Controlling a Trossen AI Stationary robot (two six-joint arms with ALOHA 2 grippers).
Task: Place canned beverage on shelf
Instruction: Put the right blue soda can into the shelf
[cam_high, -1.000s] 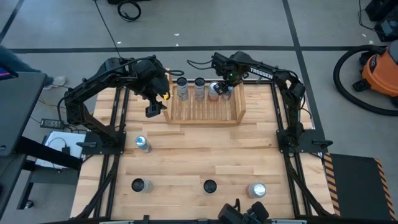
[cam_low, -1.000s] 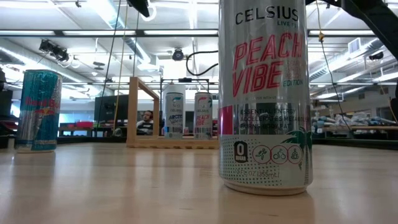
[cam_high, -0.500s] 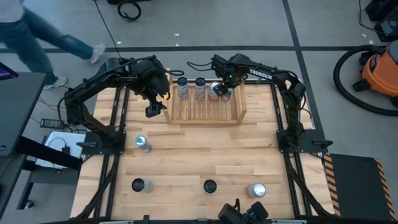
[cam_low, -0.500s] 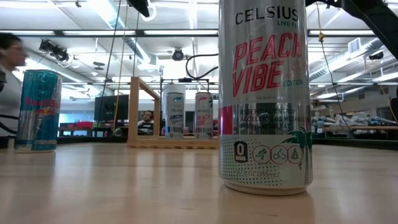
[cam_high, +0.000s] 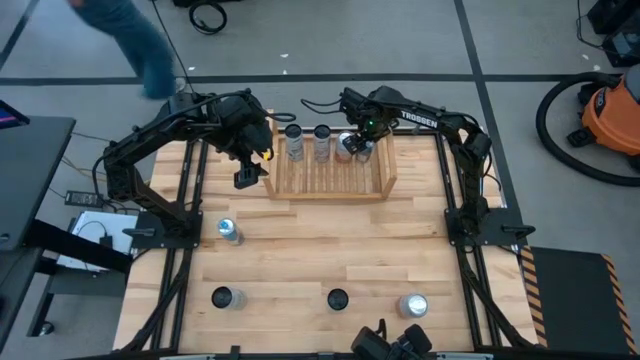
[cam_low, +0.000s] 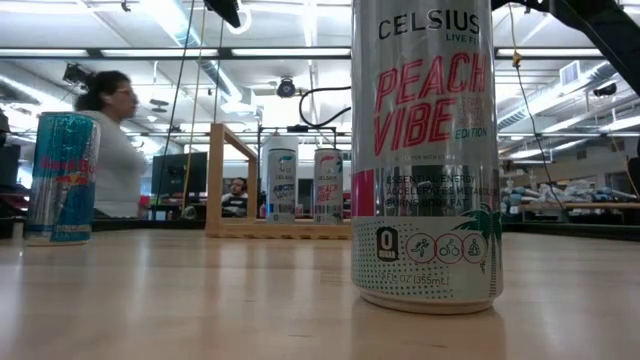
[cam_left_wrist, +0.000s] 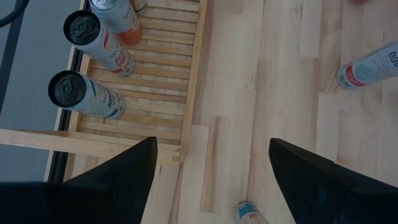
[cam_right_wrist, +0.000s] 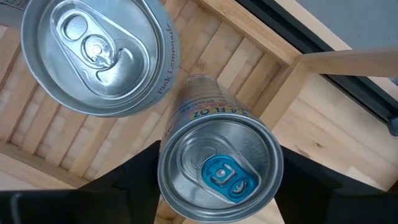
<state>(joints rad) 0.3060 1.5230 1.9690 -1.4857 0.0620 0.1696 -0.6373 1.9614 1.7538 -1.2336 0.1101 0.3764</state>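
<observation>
We see a big open lab: ceiling strip lights (cam_low: 175, 25), workbenches (cam_low: 570, 208), a shop vacuum (cam_high: 612, 112) on taped concrete floor (cam_high: 330, 40).

Eight cans are showing in all: four loose cans (cam_high: 229, 231) (cam_high: 222, 297) (cam_high: 337, 298) (cam_high: 413, 305) are standing apart on the table (cam_high: 300, 250), and four shelf cans (cam_high: 293, 143) (cam_high: 321, 142) are sitting in a row at the back of the one shelf (cam_high: 330, 185). Two dark arms, the left arm (cam_high: 165, 130) and the right arm (cam_high: 450, 130), are reaching over the table. Two people are showing on the floor beyond it.
</observation>
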